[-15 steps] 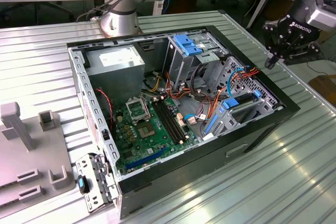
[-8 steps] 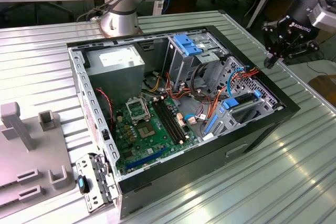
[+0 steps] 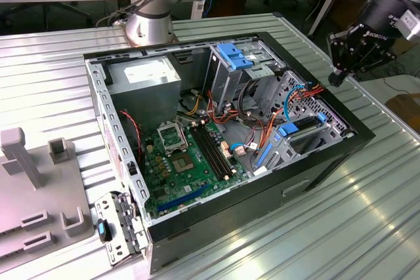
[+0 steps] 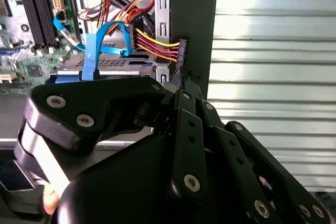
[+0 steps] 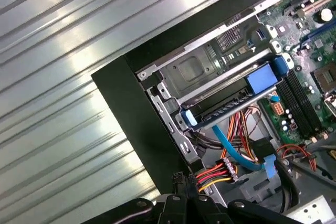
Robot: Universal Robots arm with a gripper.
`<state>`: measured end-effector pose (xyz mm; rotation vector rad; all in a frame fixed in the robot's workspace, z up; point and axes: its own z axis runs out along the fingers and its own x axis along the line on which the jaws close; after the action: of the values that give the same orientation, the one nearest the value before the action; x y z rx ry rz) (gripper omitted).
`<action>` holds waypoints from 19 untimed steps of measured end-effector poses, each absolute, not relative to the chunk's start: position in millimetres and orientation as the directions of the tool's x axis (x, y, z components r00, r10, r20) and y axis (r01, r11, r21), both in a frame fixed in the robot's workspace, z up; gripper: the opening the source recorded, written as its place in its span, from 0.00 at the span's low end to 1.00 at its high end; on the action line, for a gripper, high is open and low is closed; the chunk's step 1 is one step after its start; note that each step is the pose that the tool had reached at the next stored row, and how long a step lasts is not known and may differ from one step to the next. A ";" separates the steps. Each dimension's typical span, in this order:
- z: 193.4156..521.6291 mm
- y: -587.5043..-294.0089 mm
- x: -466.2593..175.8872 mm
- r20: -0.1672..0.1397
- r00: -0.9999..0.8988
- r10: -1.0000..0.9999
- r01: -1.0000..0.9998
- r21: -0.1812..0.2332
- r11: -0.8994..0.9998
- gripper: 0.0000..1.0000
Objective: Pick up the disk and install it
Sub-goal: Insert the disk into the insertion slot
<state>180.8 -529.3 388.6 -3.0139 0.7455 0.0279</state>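
- The open computer case (image 3: 357,141) lies on its side on the ribbed metal counter (image 3: 374,221). Bare counter runs along its wall on the exterior view's right and along its near side.
- The tool (image 3: 336,78) hangs above that right-hand wall, toward the far end, with clear air around it. The black rim passes just under its tips in both wrist views (image 4: 180,81) (image 5: 184,184).
- The tool's fingers are pressed together with nothing between them.
- The disk (image 3: 305,134) sits in the drive cage just inside the same wall, nearer than the tool and lower, apart from it. Its blue carrier frame shows along the edge in the first wrist view (image 5: 220,109).
- A blue data cable (image 4: 113,32) loops beside the disk (image 4: 131,62).
- A bundle of red, yellow and orange wires (image 5: 212,174), ending in a black connector, lies between the tool's tips and the disk, crowding the gap by the cage.
- The motherboard (image 3: 190,162) fills the case's middle, and a grey power supply (image 3: 147,77) sits at the far left.
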 end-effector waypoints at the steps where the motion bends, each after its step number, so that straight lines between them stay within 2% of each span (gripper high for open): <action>1: 388.4 -529.3 180.8 -0.026 0.894 -0.448 -0.449 -0.031 -0.893 0.11; 14: 385.0 -516.2 180.8 -0.026 0.957 -0.289 -0.290 -0.031 -0.957 0.11; 19: 381.6 -512.5 180.8 -0.005 0.976 -0.218 -0.218 -0.033 -0.975 0.11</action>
<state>180.8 -512.5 381.6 -3.0897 0.3404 0.0024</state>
